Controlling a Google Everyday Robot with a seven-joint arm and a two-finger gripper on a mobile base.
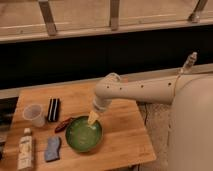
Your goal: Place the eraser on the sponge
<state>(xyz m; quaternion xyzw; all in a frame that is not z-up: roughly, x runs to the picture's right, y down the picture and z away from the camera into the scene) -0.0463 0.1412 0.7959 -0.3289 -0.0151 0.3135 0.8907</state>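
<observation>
Your eraser (53, 109) lies on the desk (125, 131) beside the cup (34, 114), apart from the sponge (52, 148). Your claw (93, 118) hangs over the bowl (68, 135), wide open and empty. The eraser is probably light and stiff; pinch its long sides.

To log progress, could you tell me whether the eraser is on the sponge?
Off: the eraser lies by the cup, apart from the sponge; the end effector is above the bowl.
</observation>
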